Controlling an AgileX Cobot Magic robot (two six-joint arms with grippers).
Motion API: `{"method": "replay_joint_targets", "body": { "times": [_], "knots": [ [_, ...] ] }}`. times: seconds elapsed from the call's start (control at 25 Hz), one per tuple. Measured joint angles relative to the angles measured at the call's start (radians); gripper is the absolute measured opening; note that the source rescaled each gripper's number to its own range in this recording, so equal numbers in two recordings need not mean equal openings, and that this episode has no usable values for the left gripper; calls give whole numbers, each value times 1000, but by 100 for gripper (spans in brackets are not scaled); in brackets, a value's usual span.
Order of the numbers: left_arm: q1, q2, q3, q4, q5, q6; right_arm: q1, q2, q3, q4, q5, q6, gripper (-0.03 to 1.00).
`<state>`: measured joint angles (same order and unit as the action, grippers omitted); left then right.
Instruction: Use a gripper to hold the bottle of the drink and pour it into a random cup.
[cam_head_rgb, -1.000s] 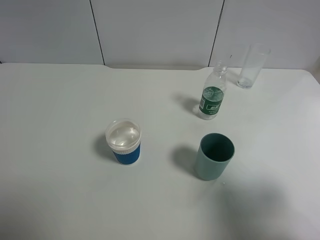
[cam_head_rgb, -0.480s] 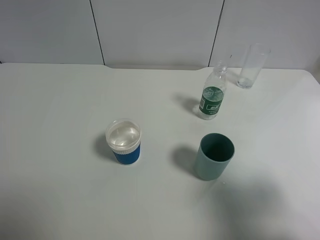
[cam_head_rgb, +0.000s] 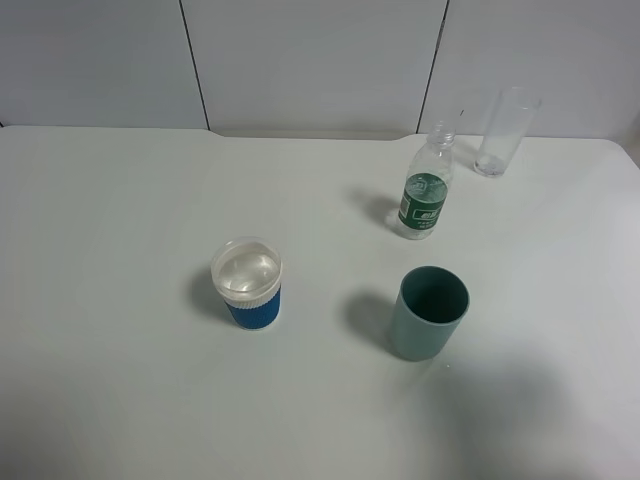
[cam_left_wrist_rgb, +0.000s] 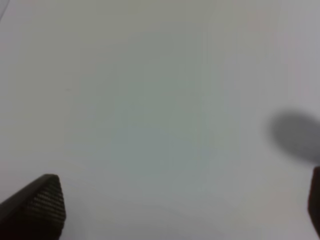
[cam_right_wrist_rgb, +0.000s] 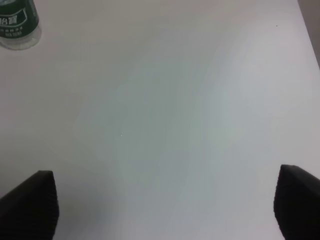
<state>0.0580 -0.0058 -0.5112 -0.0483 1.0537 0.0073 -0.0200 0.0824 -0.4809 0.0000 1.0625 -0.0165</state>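
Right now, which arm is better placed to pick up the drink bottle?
Probably the right. The bottle stands on the right of the table, and only the right wrist view shows it, beyond the open right hand.

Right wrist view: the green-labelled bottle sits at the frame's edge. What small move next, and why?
Probably ease the right end effector toward the small clear plastic bottle with the dark green label, centring it between the jaws. They stand wide apart with only bare white table between them, and the bottle stands upright, uncapped and untouched, so a grip must come before any pouring.

high: overhead, far | wrists: close, down | shared: bottle (cam_head_rgb: 425, 196)
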Motion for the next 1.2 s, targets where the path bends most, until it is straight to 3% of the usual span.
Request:
{"method": "replay_joint_targets", "body": {
  "times": [1.2],
  "knots": [
    [0, 0, 0, 0, 0, 0, 0, -84, 0, 0, -1, 0, 95]
  ]
}}
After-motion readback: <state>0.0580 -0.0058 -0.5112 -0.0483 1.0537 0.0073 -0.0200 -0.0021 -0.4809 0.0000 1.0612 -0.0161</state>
